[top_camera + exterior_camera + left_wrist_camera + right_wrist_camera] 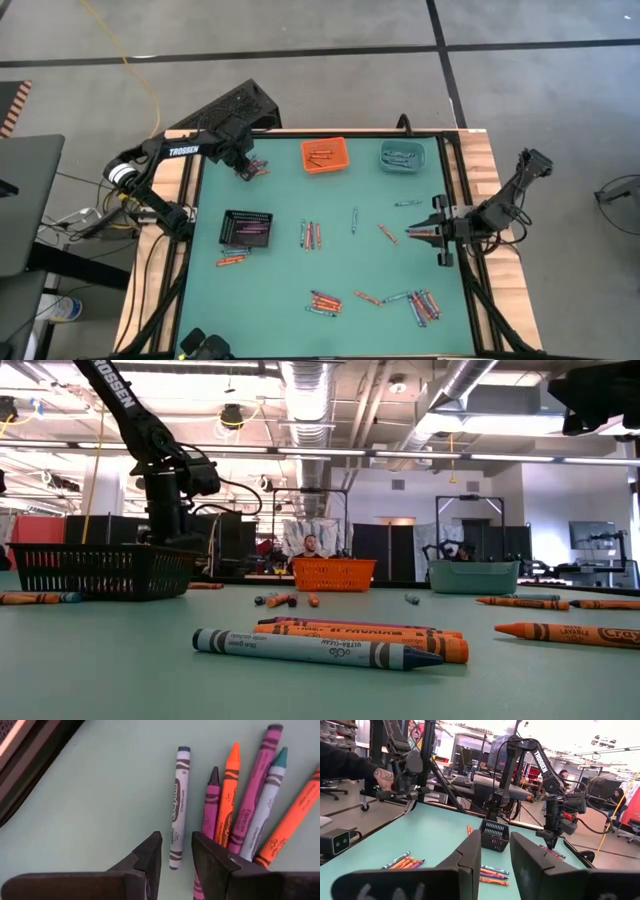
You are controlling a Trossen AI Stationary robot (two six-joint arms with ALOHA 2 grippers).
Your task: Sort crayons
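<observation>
From above, the crayons (pixel 324 301) were seen scattered over the tabletop (pixel 280 270); bin contents were hard to make out. At the left wrist, the left gripper (pixel 176 851) was held with jaws apart astride a blue crayon (pixel 179 805). The right gripper (pixel 495 851) was held jaws apart, empty.

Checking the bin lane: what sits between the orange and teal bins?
Nothing; in the high view, bare mat separates the orange bin from the teal bin.

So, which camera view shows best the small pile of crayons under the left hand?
The left wrist view: the crayons fill the picture, colours and labels readable, beyond the open left hand. The high view shows only a tiny cluster. In the low and right wrist views I cannot make them out.
</observation>
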